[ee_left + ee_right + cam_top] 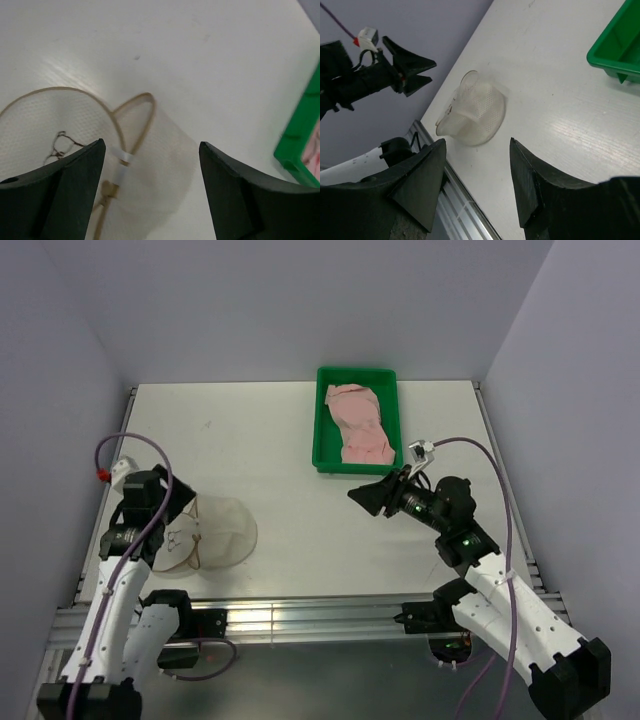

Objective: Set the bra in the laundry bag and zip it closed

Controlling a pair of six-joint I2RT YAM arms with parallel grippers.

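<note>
Your left pincer [152, 145] hangs wide open and empty over the laundry bag [225, 530] on the counter [250, 440], your right pincer [477, 141] gapes empty too, and the bra [358, 425] lies in the green tray [322, 430].

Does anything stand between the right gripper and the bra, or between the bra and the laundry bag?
Only the near wall of the green tray separates the open right gripper from the bra inside. Nothing visible lies on the table between tray and laundry bag.
</note>
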